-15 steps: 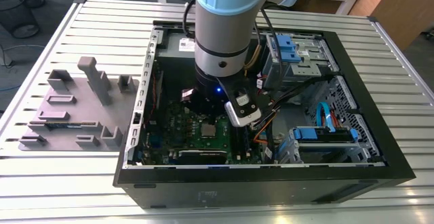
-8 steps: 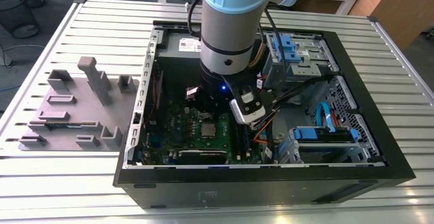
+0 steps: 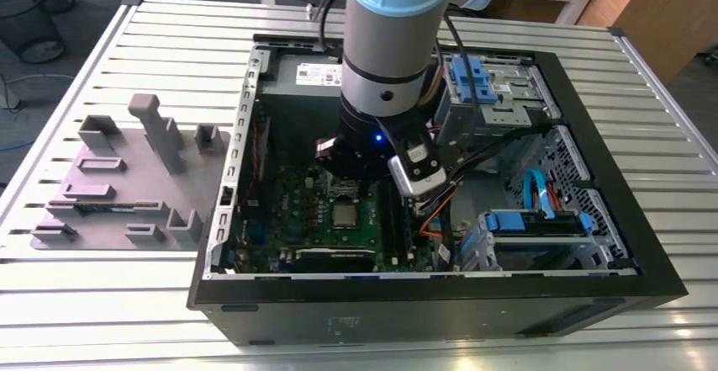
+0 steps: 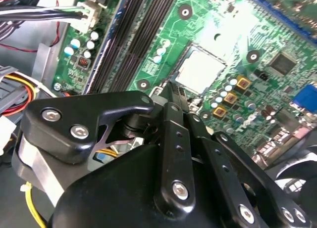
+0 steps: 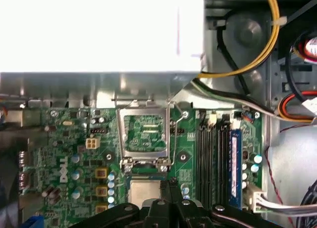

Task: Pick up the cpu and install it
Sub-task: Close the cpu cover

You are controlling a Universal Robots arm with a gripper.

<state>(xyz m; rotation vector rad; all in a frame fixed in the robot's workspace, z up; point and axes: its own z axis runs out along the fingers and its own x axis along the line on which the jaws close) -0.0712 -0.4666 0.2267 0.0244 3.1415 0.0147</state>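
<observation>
inspecting from exterior view: arm [image 3: 388, 43] reaches down into open pc case [image 3: 449, 304], which lies on its side on slatted table [image 3: 168, 34]. grey fixture tray [image 3: 113, 194] w/ upright holders sits on table at exterior view's left, just beside case.

cpu [image 5: 143, 191]: lies flat in its socket on green motherboard [image 5: 74, 154], dull silver top up. square to socket edges as far as visible; full seating can't be confirmed. it also shows in exterior view, just below arm's wrist. hinged socket frame [image 5: 143, 134] stands lifted open, clear of chip, hinge side nearest chip.

gripper [image 5: 171, 181]: fingers clenched, tips together, nothing between them. in both wrist views tips sit just beside one edge of cpu, on the side toward memory slots [image 5: 210, 159]. contact w/ chip or board: can't tell. second wrist view gives same reading: fingertips [image 4: 168, 94] meet in a narrow point next to chip corner, no part carried.

other items: power supply box [image 5: 99, 30] beyond socket frame, pale and washed out. yellow cable [image 5: 270, 30] and other cables run past its corner. drive bays w/ blue clips [image 3: 477, 81] at exterior view's right of arm.
</observation>
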